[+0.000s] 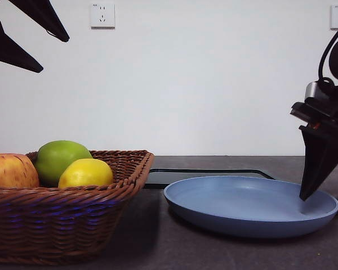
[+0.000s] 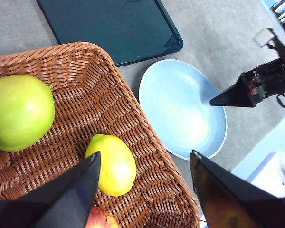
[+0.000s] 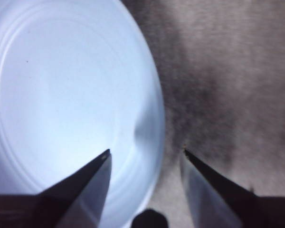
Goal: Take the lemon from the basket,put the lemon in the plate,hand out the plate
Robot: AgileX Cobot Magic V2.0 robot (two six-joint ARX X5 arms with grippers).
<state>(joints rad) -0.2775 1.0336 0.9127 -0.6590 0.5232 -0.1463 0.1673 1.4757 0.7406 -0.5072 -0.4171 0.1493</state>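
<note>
The lemon (image 1: 85, 172), small and bright yellow, lies on its side in the brown wicker basket (image 1: 73, 219). At the basket's 3 o'clock in the front view, the pale blue plate (image 1: 250, 205) sits flat, holding nothing.

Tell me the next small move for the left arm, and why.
Probably lower the open left gripper onto the lemon: it still lies in the basket, and the plate is empty, with the right gripper astride its rim.

The left hand (image 2: 145, 159) is hanging high with its jaws spread wide. The right hand (image 3: 145, 152) is pointing steeply down, jaws parted.
</note>
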